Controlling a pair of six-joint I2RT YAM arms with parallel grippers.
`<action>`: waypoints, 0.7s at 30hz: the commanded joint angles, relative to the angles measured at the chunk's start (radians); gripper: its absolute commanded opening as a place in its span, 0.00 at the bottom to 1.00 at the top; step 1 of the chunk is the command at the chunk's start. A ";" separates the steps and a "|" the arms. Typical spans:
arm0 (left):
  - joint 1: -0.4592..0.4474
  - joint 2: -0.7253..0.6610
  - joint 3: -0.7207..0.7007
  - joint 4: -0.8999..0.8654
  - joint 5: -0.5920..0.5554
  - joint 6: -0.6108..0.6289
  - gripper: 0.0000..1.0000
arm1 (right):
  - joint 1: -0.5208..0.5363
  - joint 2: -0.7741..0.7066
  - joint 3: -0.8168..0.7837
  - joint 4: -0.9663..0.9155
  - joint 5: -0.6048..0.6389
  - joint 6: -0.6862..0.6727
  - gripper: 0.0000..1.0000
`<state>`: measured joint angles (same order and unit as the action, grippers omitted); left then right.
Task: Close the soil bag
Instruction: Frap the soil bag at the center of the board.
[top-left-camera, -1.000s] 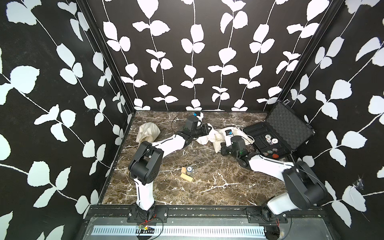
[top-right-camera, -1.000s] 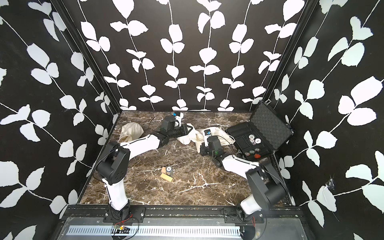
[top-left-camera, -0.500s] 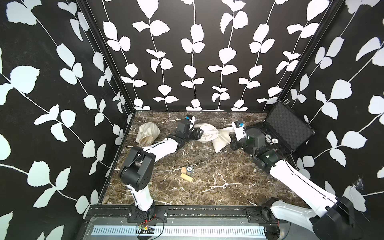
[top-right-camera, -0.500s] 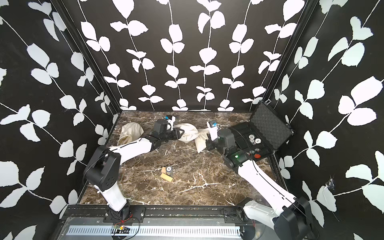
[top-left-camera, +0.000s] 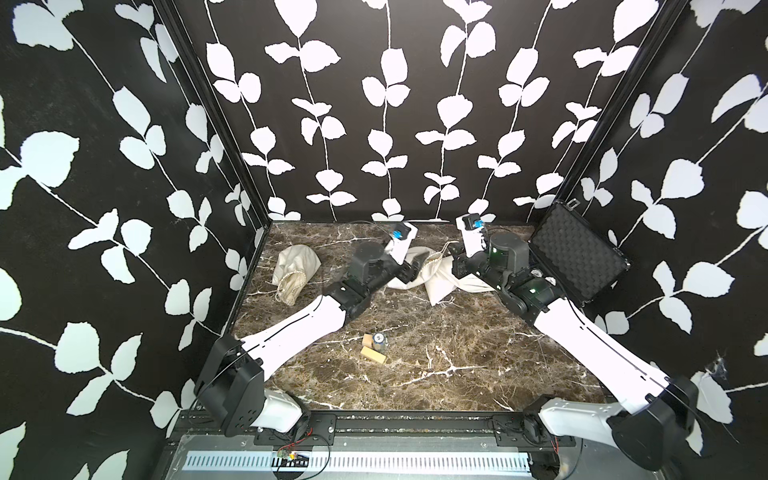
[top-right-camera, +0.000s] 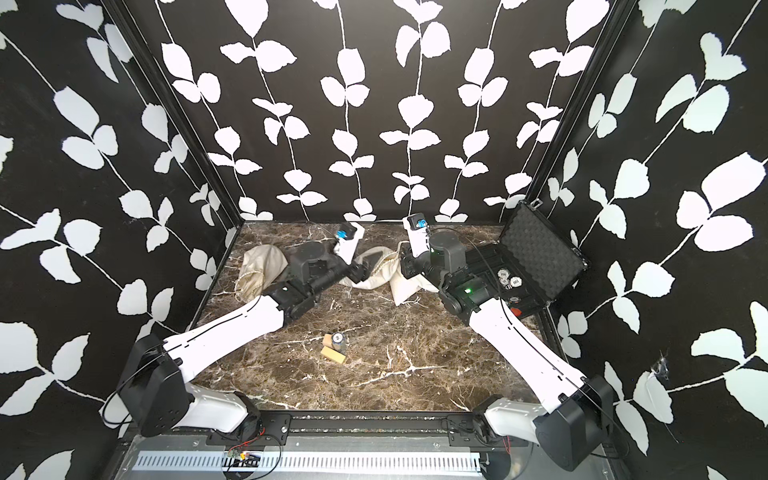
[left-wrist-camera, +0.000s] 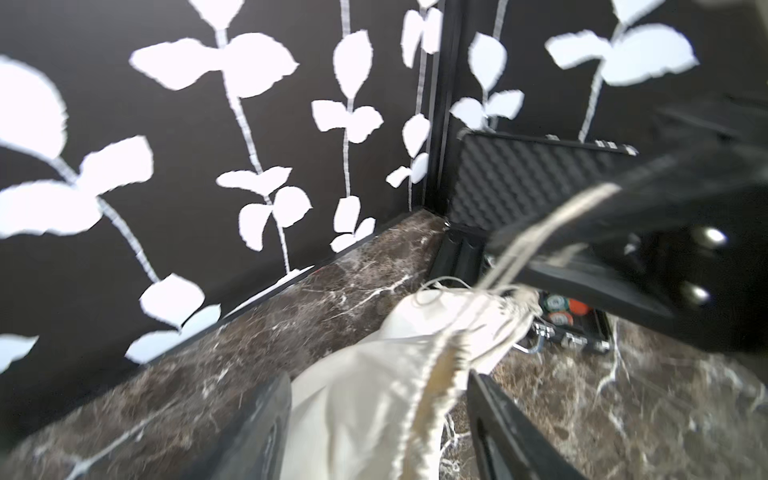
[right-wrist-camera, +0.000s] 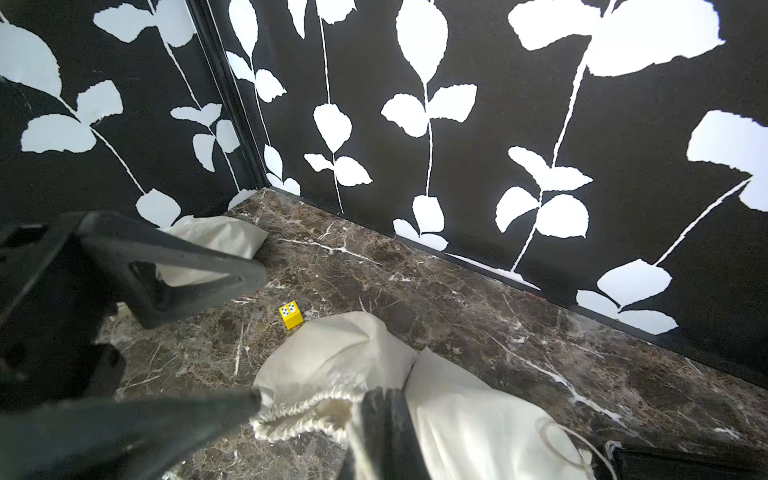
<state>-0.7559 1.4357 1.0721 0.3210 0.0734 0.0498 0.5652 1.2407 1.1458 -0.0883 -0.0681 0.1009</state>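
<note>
Far back on the marble tabletop (top-left-camera: 457, 374), holds the left gripper (left-wrist-camera: 378, 380) parted and empty near the soil bag's open mouth, clamps the drawstring (left-wrist-camera: 582, 206) in the right gripper (right-wrist-camera: 380, 399) just beyond the mouth, likely tugs rightward.

Reaching in toward upper centre.
Extends left arm (top-left-camera: 299, 332) from lower left, right arm (top-left-camera: 582, 336) from lower right; holds left gripper (top-left-camera: 411, 268) with jaws apart, right gripper (top-left-camera: 457, 266) pinched closed.

A black case (top-left-camera: 577, 253) is seen open at the table's (top-left-camera: 457, 365) right edge; a cloth sack (top-left-camera: 297, 266) is laid by its left edge.
</note>
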 joint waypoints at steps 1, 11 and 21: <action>-0.027 0.056 0.048 0.041 0.015 0.134 0.69 | 0.011 -0.012 0.032 0.026 -0.014 0.014 0.00; -0.062 0.179 0.130 0.113 -0.005 0.174 0.61 | 0.018 -0.031 0.037 0.013 -0.014 0.017 0.00; -0.061 0.233 0.165 0.130 -0.077 0.165 0.06 | 0.021 -0.068 0.015 -0.006 0.004 -0.003 0.00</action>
<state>-0.8131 1.6634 1.2102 0.4400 0.0319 0.2070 0.5774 1.2175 1.1461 -0.1177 -0.0669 0.1032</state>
